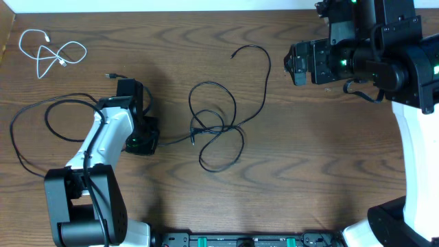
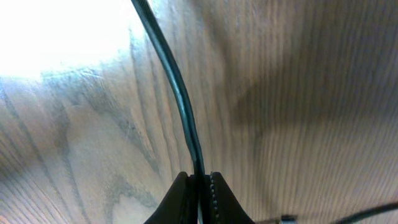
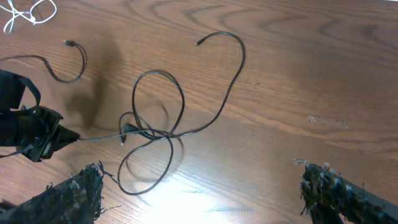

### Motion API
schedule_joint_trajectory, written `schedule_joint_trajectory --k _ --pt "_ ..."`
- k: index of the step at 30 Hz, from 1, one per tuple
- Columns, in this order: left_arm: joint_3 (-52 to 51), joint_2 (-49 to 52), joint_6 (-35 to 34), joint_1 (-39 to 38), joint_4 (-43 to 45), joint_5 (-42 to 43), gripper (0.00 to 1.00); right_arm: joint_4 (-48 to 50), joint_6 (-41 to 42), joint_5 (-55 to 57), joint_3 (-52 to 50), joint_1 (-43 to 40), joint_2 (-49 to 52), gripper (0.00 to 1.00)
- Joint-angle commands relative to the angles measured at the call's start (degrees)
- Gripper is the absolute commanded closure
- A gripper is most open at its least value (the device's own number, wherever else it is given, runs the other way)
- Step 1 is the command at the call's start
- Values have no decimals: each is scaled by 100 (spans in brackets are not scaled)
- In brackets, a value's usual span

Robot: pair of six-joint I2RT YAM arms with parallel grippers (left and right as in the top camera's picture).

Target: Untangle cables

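Observation:
A thin black cable (image 1: 219, 127) lies in tangled loops at the table's middle, one free end curling toward the back (image 1: 234, 53). A straight run of another black cable, tangled with it, leads left to my left gripper (image 1: 145, 140). In the left wrist view that gripper (image 2: 199, 179) is shut on this other cable (image 2: 177, 93), pinched between the fingertips. A black cable's plug end (image 1: 110, 75) shows behind the left gripper. A short white cable (image 1: 51, 53) is coiled at the far left back. My right gripper (image 1: 295, 63) hovers open at the back right, well clear of the tangle (image 3: 152, 124).
The left arm's own thicker black cable (image 1: 27, 116) loops over the table on its left side. The table's back edge runs just behind the white cable. Bare wood (image 1: 322, 158) lies to the right of the tangle.

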Motion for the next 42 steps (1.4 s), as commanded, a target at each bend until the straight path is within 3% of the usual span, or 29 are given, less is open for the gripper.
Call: schedule_joint_trajectory --k 1,7,17,23,29,37,42 --pt "214 -208 621 -13 -61 507 93 -22 -66 -35 22 4 48 1" --pt "710 -1032 833 -13 -247 1215 93 -17 -68 -35 22 4 50 1" --pt "1510 -2660 820 -2 153 2129 93 -24 -68 -35 22 4 79 1" --pt "2052 -3165 807 208 566 1912 93 -52 -68 -35 22 4 81 1" --pt "2424 -3158 1025 1174 826 1764 93 -129 -72 -33 22 4 85 1" --pt "2424 -2787 1480 2632 1521 782 93 -127 -87 -33 22 4 90 1" --pt "2424 -2232 1845 3005 1928 494 92 -61 -85 -35 20 4 122 1"
